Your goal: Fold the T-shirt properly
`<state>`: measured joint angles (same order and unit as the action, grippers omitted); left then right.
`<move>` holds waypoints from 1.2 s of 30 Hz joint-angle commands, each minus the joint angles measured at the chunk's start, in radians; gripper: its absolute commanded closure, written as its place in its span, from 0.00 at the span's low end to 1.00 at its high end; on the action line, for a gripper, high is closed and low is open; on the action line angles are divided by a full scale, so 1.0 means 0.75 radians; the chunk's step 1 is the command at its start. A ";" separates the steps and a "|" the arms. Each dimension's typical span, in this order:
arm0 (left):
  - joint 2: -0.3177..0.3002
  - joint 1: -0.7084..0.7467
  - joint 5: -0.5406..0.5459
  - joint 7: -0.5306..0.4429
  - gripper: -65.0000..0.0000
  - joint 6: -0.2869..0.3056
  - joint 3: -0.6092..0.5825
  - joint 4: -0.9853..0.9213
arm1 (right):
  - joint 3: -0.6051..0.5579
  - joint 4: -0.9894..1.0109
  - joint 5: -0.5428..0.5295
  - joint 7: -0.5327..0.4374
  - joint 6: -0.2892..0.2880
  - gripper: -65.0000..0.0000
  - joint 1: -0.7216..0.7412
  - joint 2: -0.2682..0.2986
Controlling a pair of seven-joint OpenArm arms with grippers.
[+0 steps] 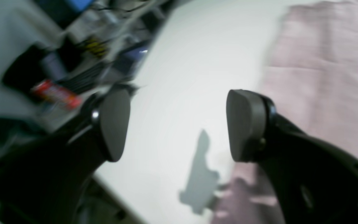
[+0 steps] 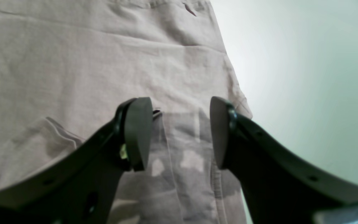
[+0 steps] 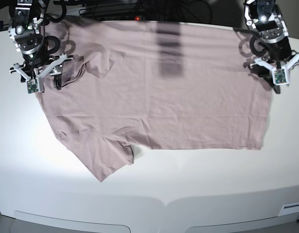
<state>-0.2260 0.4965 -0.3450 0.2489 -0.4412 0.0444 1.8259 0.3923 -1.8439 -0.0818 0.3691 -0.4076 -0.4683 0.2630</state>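
The pink-mauve T-shirt (image 3: 178, 102) lies spread flat on the white table (image 3: 188, 179), hem to the right and one sleeve (image 3: 106, 160) sticking out toward the front left. My right gripper (image 3: 45, 76) hovers over the shirt's far left corner. In the right wrist view this gripper (image 2: 180, 133) stands open above a stitched edge of the T-shirt (image 2: 89, 62), with nothing between its fingers. My left gripper (image 3: 271, 75) is at the shirt's far right corner. The blurred left wrist view shows that gripper (image 1: 179, 124) wide open over bare table, the T-shirt (image 1: 322, 77) just to its right.
Cables and equipment (image 3: 140, 7) crowd the space behind the table's far edge. The left wrist view shows blurred clutter (image 1: 73, 77) past the table edge beside the left finger. The table's front edge (image 3: 164, 204) runs along the bottom of the base view.
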 commanded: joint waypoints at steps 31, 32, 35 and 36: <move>-0.046 -0.201 0.078 0.023 0.30 0.279 0.003 0.023 | 0.010 -0.025 -0.010 -0.002 0.004 0.54 0.003 0.015; -0.055 -0.232 0.079 0.086 0.30 0.325 0.003 0.023 | 0.010 -0.025 -0.010 -0.006 0.004 0.54 0.003 0.015; -0.097 -0.328 0.137 0.197 0.30 0.542 0.003 0.023 | 0.010 -0.025 -0.010 -0.019 0.004 0.54 0.004 0.015; -0.116 -0.359 0.175 0.202 0.30 0.617 0.003 0.023 | 0.010 -0.025 -0.010 -0.018 0.004 0.54 0.005 0.015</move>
<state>-0.3008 0.2401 -0.2081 0.4267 0.0380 0.0418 1.8252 0.3923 -1.8439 -0.0814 0.3794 -0.4080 -0.4671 0.2634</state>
